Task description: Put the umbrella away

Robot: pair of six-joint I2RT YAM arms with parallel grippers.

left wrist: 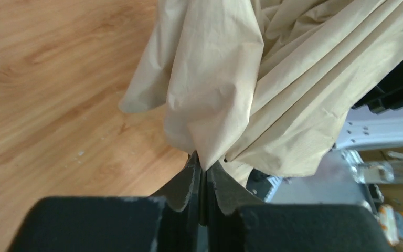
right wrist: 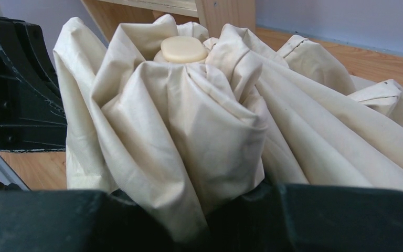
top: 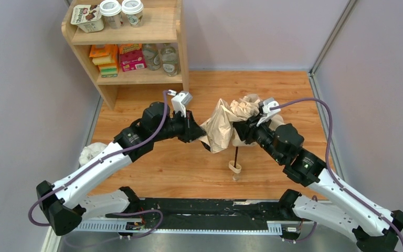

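The umbrella (top: 225,123) hangs bunched between both arms above the wooden table, its beige canopy crumpled. Its thin black shaft (top: 236,155) drops down to a clear plastic handle with a strap (top: 234,168). My left gripper (top: 198,131) is shut on a fold of the canopy (left wrist: 210,105) from the left; the jaws pinch the cloth tightly. My right gripper (top: 247,131) is shut on the gathered fabric (right wrist: 199,136) from the right. The round cream tip cap (right wrist: 183,49) shows above the folds in the right wrist view.
A wooden shelf unit (top: 136,42) stands at the back left with cups, boxes and bottles. A white lumpy plastic bag (top: 90,153) lies at the table's left edge beside the left arm. Grey walls enclose the table on three sides.
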